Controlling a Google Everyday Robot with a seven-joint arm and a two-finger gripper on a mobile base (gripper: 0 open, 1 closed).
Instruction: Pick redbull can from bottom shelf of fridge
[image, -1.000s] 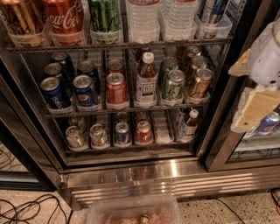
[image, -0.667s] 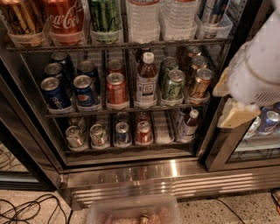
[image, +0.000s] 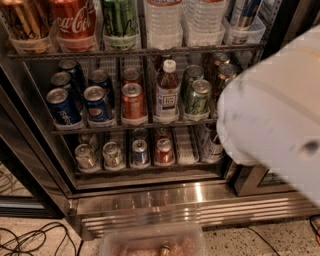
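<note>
The fridge (image: 150, 200) is open to view, and the redbull can (image: 139, 151) is standing upright on the bottom shelf (image: 150, 171), in the 3rd lane from the left. A small red can (image: 164, 150) stands in the lane just to its right, and 2 silvery cans (image: 112, 154) stand in the 2 lanes to its left. On the rack above there are Pepsi cans (image: 60, 107), an orange can (image: 132, 102), a white-capped bottle (image: 167, 92) and a green can (image: 198, 97).

The claw (image: 272, 112) is just a big white shape right up against the camera. It covers the right side of the fridge, well apart from the redbull can and not touching it. Honestly I cannot tell if it's spread or pressed together.

A clear plastic tub (image: 152, 242) sits on the floor in front of the fridge.
</note>
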